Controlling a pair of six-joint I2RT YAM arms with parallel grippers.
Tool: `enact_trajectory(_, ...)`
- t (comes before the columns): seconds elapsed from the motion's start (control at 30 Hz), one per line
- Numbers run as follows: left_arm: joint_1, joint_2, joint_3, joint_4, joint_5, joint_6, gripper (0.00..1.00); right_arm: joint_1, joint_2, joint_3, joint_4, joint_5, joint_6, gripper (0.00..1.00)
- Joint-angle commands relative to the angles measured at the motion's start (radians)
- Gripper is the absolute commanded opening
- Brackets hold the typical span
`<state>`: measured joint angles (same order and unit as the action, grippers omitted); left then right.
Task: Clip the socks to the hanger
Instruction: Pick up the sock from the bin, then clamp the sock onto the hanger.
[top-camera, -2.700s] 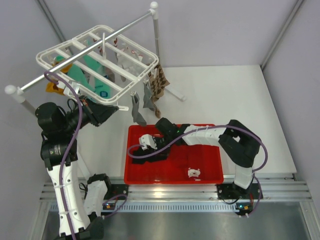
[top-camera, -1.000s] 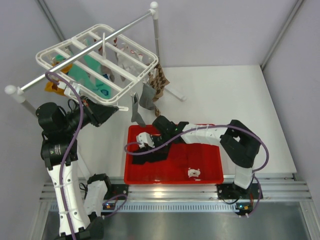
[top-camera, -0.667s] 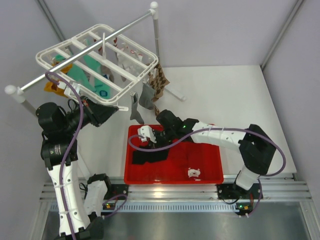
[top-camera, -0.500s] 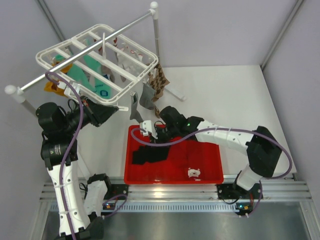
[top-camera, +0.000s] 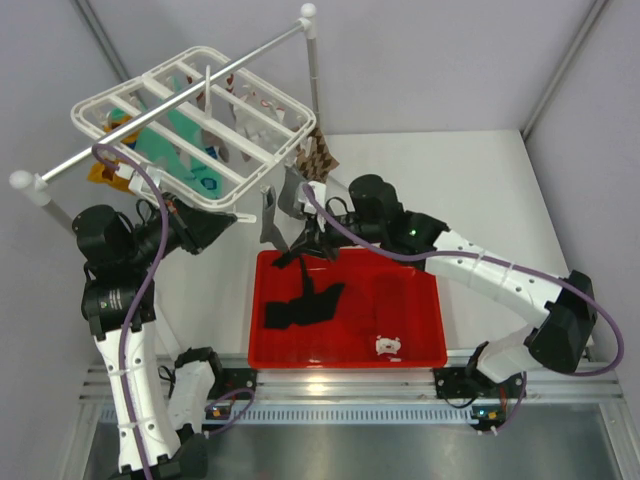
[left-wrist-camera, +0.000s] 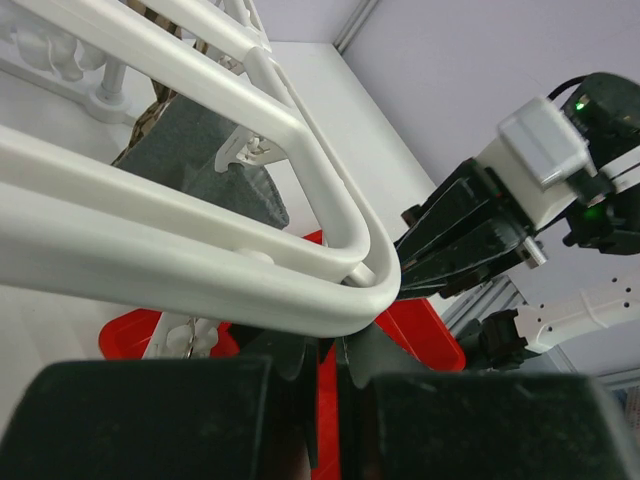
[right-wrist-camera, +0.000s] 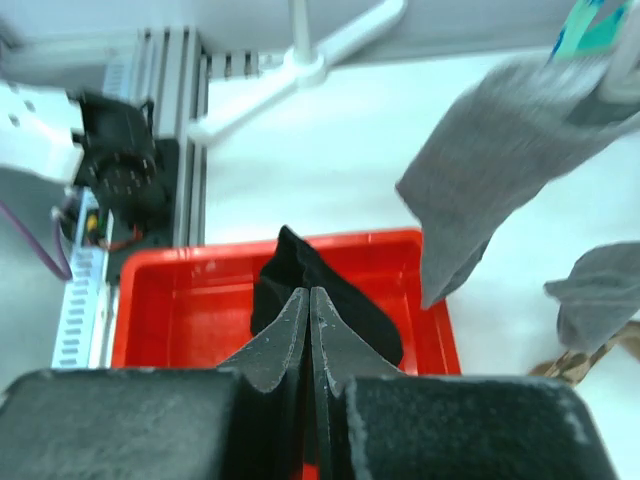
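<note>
Black sock (top-camera: 303, 292) is clamped in the right gripper (top-camera: 306, 243), jaws fully closed on its top end. That gripper sits over the red tray's (top-camera: 420, 355) far-left edge. The sock hangs down from it, with its lower end free above the tray's left half. White hanger (top-camera: 146, 80) is up and left of the tray's far-left corner, hooked on the metal rail (top-camera: 270, 38). Left gripper (top-camera: 230, 220) is closed too, tips right at the hanger corner nearest the tray; can't tell if it's pinching anything. Grey socks (top-camera: 270, 220) hang off the hanger edge above the tray's far-left corner, just beside the right gripper. Can't pick out the dark red socks against the tray. Small white piece (top-camera: 388, 346) lies in the tray near its front edge.
</note>
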<state>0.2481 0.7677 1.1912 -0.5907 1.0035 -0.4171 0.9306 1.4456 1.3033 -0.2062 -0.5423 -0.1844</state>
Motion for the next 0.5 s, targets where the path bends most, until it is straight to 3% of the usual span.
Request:
enact_trajectory(0.0,-0.01,0.01,-0.005,-0.182,0.086,0.032,0.0,-0.006,-0.042,0.088,0.071,0.01,0.095,0.0)
enact_trajectory(0.47,-0.012,0.039,0.039,-0.336,0.092,0.198,0.0,0.016,0.009,0.244,0.111,-0.004,0.178,0.0)
